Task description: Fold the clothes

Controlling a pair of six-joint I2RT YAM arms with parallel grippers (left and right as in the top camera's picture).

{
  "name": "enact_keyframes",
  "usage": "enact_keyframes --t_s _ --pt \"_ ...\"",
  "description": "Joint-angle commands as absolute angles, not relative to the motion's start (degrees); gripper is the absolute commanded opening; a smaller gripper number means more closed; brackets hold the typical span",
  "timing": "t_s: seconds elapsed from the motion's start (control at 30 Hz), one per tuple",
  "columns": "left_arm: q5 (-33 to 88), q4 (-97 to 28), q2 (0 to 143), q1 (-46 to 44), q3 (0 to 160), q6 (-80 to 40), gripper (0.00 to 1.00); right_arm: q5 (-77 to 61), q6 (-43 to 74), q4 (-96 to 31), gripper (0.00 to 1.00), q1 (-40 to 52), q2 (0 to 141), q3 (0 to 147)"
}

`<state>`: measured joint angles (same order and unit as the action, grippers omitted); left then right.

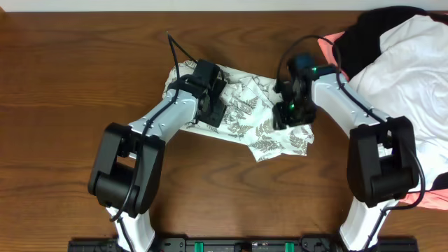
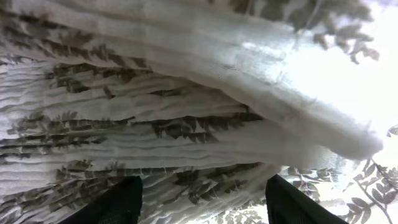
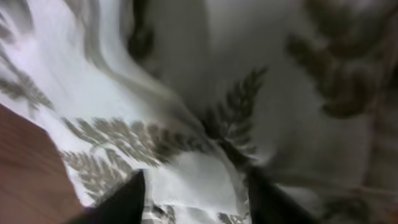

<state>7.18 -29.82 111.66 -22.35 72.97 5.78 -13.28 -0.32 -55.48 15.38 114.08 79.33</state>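
A brown wooden table carries the clothes, a fern-printed white garment lying rumpled at its middle, between the two arms. The plain white garment and the black one are heaped at the right edge. The left pincer is down on the cloth with its fingers apart and pleated fabric between them. The right pincer is also in the cloth, but it is still closing. No neat fold shows, so I judge that flattening and folding remain to be done.
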Motion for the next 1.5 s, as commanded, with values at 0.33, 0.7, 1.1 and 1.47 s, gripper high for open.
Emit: enact_keyframes --t_s 0.33,0.7,1.1,1.47 --pt "7.31 -29.93 112.25 -22.33 72.42 5.23 0.64 -13.93 1.58 -50.65 0.01 18.04 113.06 81.38" --pt "7.31 -29.95 112.25 -22.33 72.42 5.23 0.64 -13.96 13.91 -30.61 0.03 18.09 112.81 83.26" --pt "7.33 -29.95 112.25 -22.33 72.42 5.23 0.64 -13.91 18.20 -23.24 0.09 18.81 113.01 83.24" --pt "7.33 -29.95 112.25 -22.33 72.42 5.23 0.64 -4.45 16.88 -33.19 0.20 20.27 115.57 83.13"
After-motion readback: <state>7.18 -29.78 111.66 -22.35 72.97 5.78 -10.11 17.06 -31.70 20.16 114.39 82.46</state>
